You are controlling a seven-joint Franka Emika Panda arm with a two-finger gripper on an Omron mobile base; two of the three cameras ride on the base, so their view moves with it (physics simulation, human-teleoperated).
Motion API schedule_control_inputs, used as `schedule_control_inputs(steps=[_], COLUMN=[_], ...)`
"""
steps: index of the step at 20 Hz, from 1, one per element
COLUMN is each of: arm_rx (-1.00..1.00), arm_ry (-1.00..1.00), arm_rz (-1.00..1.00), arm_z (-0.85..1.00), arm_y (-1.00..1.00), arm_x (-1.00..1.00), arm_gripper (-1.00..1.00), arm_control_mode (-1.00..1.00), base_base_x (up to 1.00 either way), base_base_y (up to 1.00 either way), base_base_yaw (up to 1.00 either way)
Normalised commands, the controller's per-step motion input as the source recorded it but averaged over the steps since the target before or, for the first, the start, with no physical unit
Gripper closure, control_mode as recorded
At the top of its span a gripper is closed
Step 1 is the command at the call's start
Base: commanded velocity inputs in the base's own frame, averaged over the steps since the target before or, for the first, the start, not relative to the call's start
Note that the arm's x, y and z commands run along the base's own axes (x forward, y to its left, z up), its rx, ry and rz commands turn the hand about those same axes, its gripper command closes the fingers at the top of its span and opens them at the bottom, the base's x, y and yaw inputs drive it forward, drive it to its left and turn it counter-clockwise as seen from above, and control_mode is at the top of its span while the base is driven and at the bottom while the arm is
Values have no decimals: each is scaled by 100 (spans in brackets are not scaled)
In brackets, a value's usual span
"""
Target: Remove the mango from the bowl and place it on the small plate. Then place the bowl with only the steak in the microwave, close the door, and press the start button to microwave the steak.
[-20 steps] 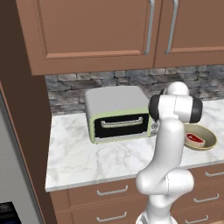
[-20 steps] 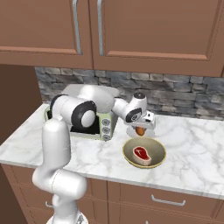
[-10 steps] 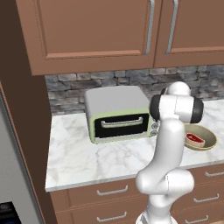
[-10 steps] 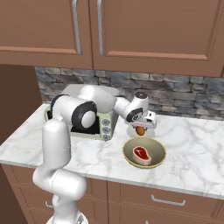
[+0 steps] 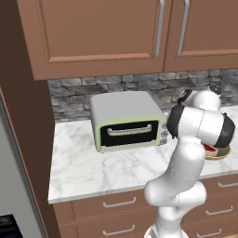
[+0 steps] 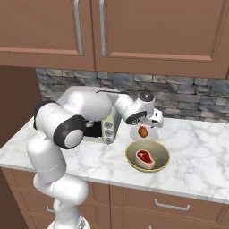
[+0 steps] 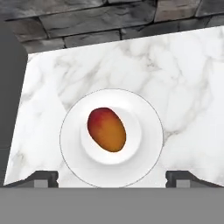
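One red-and-orange oval mango (image 7: 106,129) lies in the middle of the small round white plate (image 7: 148,151) on the white marble counter (image 7: 183,78), near the grey stone backsplash. The pincer (image 7: 112,177) hangs above it, its two dark fingertips (image 7: 43,178) spread wide and holding nothing. In the right base view the mango (image 6: 142,131) shows just behind the tan round bowl (image 6: 163,152), which holds only the raw red steak (image 6: 144,156). The grey and pale green microwave (image 5: 128,120) stands to the left, its door shut.
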Motion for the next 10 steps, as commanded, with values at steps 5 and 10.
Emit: schedule_control_inputs(steps=[5, 10], arm_rx=[22, 21], arm_ry=[-7, -2], arm_rz=[-33, -47], arm_z=[39, 2], arm_y=[-23, -49], arm_x=[-88, -91], arm_gripper=[-100, -100], arm_control_mode=[-100, -100], base_base_x=[0, 0], base_base_y=[0, 0], base_base_yaw=[0, 0])
